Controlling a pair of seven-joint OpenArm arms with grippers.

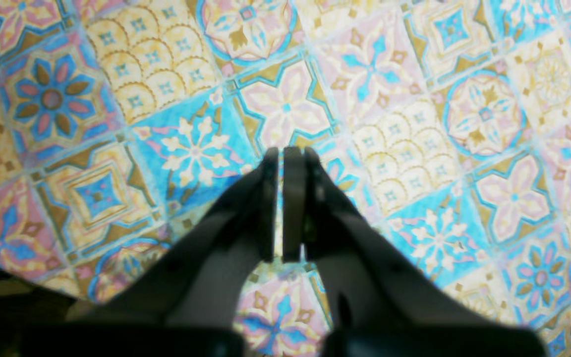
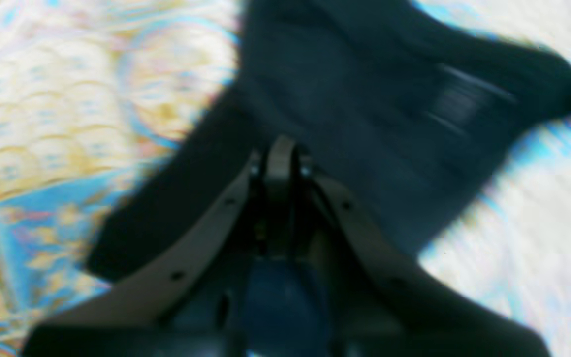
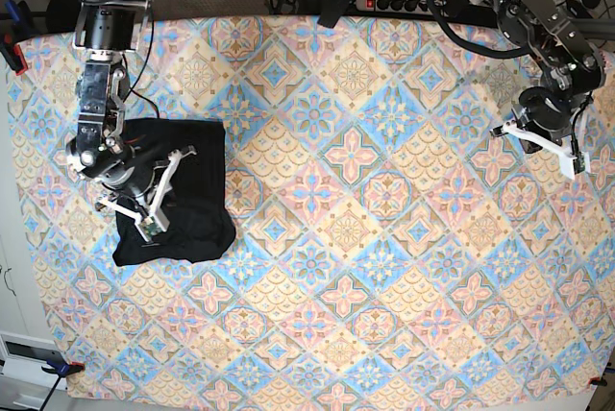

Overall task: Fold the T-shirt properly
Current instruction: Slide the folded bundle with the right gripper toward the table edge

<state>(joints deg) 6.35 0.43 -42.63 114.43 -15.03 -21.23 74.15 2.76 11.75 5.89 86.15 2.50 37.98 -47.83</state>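
Base looks straight down; wrist cameras face the tablecloth (image 3: 384, 238) closely.

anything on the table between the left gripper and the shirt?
Nothing: base view shows only bare patterned tablecloth between the left gripper and the T-shirt.

Patterned tile-print tablecloth (image 3: 384, 238) (blue, pink, yellow), power strip (image 3: 384, 3) with cables at far edge

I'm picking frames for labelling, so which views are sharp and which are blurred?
Base view: sharp and evenly lit, the T-shirt and patterned tablecloth crisp. Left wrist view: cloth pattern fairly clear, the left gripper soft up close. Right wrist view: heavy motion smear over shirt and right gripper.
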